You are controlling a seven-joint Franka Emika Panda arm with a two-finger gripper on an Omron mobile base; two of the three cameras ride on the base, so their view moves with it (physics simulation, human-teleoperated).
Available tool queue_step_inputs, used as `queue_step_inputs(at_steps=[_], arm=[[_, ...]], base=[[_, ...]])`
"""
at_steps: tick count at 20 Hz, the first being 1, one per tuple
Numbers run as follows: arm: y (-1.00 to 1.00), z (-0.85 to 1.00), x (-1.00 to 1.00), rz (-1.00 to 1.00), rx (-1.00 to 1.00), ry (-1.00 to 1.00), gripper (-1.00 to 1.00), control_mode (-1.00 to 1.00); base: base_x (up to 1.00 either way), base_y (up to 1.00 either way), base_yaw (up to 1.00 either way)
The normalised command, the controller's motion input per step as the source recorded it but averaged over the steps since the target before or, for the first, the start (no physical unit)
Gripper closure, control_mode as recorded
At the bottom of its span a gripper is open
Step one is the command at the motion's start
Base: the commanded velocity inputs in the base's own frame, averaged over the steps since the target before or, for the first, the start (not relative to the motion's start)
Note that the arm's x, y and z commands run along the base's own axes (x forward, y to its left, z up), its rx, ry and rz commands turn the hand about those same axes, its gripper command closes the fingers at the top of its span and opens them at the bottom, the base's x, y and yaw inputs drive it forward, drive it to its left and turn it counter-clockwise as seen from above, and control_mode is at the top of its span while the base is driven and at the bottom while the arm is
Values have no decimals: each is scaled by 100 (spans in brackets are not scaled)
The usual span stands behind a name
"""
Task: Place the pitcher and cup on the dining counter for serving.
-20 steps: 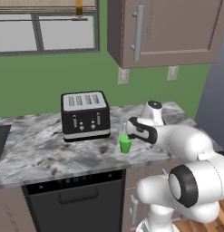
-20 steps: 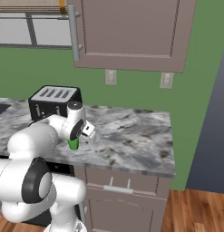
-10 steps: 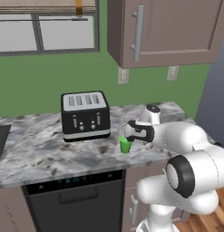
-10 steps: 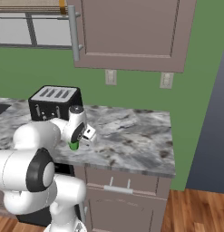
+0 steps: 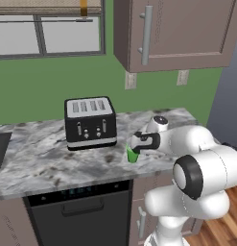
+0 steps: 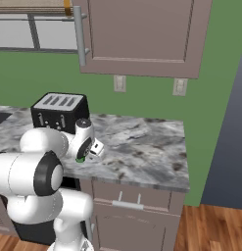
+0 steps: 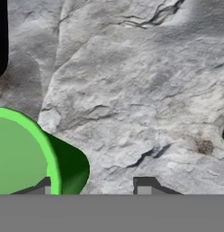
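Left base view: cup (image 5: 132,154) stands upright on the marbled wall counter (image 5: 38,153), near its front edge, right of the black toaster (image 5: 90,122) and apart from it. Gripper (image 5: 134,145) sits directly over the cup's rim, arm reaching in from the right. Dishwasher front (image 5: 79,214) sits below the counter, upper cabinet (image 5: 175,31) above.

Right base view: gripper (image 6: 83,156) low over the counter (image 6: 142,147), mostly hidden by the wrist. A sliver of green cup (image 6: 80,159) shows under the hand. Toaster (image 6: 59,110) just behind the arm.

Hand view: looking straight down at the stone. Cup (image 7: 20,156) at lower left, open mouth facing the camera. One fingertip (image 7: 44,186) overlaps the cup's rim, the other (image 7: 144,185) is over bare counter, clear of the cup wall. Jaws spread wide, straddling the rim on that side, nothing clamped. Dark toaster edge (image 7: 0,36) at top left.
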Motion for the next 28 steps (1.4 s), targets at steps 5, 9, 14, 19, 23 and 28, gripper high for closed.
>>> queue_step_inputs(at_steps=[5,9,14,19,23,28], arm=[[0,0,0,0,0,0,100,-100],[0,0,0,0,0,-1,100,-100],[0,11,-6,0,0,-9,100,-100],[0,39,-16,0,0,-11,100,-100],[0,74,-28,0,0,-15,100,-100],[-4,94,-27,0,0,-11,100,-100]], base=[[0,0,0],[0,0,0],[0,0,0],[0,0,0],[0,0,0],[0,0,0]])
